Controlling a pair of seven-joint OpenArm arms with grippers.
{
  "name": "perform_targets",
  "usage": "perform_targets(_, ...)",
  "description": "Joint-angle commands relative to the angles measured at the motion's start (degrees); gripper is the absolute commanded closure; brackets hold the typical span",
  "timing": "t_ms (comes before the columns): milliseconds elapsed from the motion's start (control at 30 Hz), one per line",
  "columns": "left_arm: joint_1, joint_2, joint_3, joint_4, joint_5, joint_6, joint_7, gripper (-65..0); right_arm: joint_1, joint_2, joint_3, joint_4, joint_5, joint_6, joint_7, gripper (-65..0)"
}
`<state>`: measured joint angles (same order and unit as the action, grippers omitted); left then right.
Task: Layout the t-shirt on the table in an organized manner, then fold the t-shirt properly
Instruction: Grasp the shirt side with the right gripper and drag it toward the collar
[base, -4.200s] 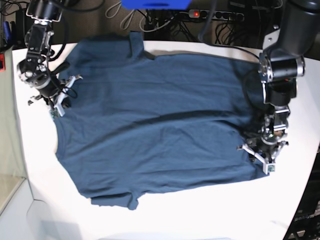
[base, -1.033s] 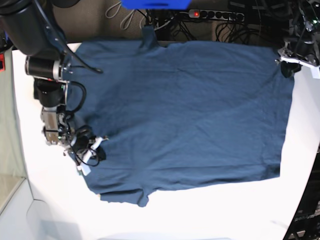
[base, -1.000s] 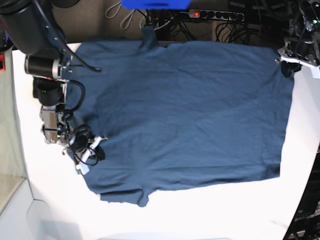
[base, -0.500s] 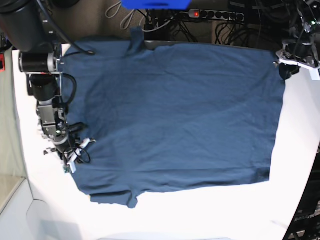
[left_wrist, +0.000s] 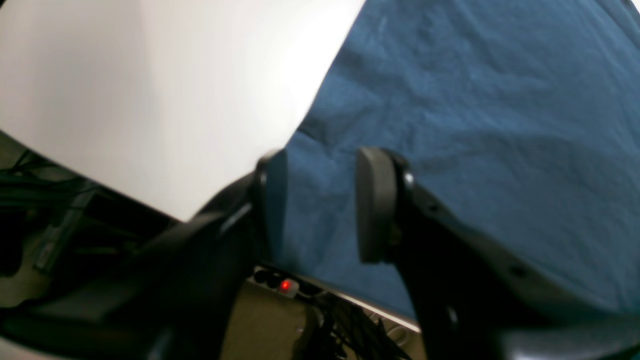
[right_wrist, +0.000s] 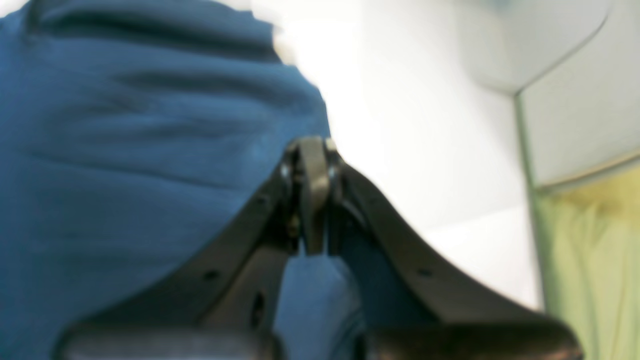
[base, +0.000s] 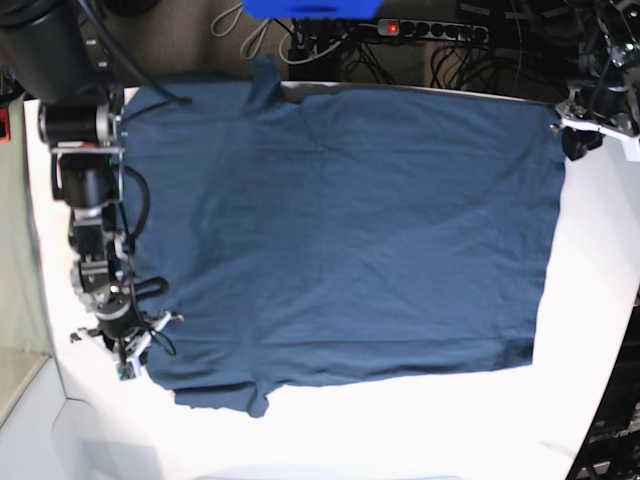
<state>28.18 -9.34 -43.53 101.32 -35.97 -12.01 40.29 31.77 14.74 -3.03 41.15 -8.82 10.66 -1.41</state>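
Navy-blue cloth covers most of the base view: we see the t-shirt (base: 340, 230) spread nearly flat on the white table (base: 420, 430), its far edge lying along the table's back rim and one short sleeve (base: 265, 75) poking over that rim toward the cables and the power strip (base: 430, 30) with its red light. A second sleeve (base: 225, 395) points toward the near side of the table. Only shallow creases cross the body of the shirt.

At the shirt's near corner on the base view's left we find the right gripper (base: 130, 345). In the right wrist view its jaws are pressed together, and the blue cloth of the t-shirt (right_wrist: 125, 150) runs up to and under the closed tips of the right gripper (right_wrist: 310, 200), so we read it as pinching the shirt's edge, although blur hides the exact fold it holds. Bare table (right_wrist: 425, 125) lies just beside that edge.

At the far corner on the base view's right sits the left gripper (base: 585, 135). In the left wrist view the left gripper (left_wrist: 320, 205) stands partly open, with the t-shirt (left_wrist: 475, 125) showing between its two pads (left_wrist: 372, 205); we cannot tell whether the pads touch the cloth. The table (left_wrist: 150, 90) is bare just beside this corner.
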Motion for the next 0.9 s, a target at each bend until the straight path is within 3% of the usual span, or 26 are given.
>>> perform_targets(0,0.2,-0.6,-0.4,1.1,-0.7,-0.2,-1.1,-22.5,-1.6,0.6,0.2,4.4,0.2,3.4,-1.6,0.0)
perform_targets(133,0.1,-0.6,-0.3,1.1,-0.7,-0.2,-1.1,-22.5,-11.2,-0.8,0.3,20.3,0.2,16.3,-9.7,0.0)
perform_targets(233,-1.1,-0.7,-0.3,1.1,-0.7,-0.2,-1.1,-22.5,-17.2,-3.4,0.3,29.1,0.2,20.2,-13.7,0.0)
perform_targets(400,-1.2,-0.7,-0.2,1.1,-0.7,-0.2,-1.0,-22.5,-19.4,-5.8,0.3,26.6,0.2,20.8,-14.1,0.0)
perform_targets(533,-1.4,-0.7,-0.1,0.9,-0.7,-0.2,-1.0,-22.5,-13.4,-5.6,0.3,13.8,0.2,20.7,-13.3,0.0)
perform_targets(667,-1.3,-0.7,-0.1,0.5,-0.6,-0.2,-1.0,-22.5,-8.3,-4.7,0.2,2.5,0.2,20.7,-7.4,0.0)
perform_targets(867,-1.6,-0.7,-0.1,0.0,-0.3,-0.2,-1.0,-22.5,-5.0,-4.0,0.2,-0.7,0.2,20.6,-5.0,0.0)
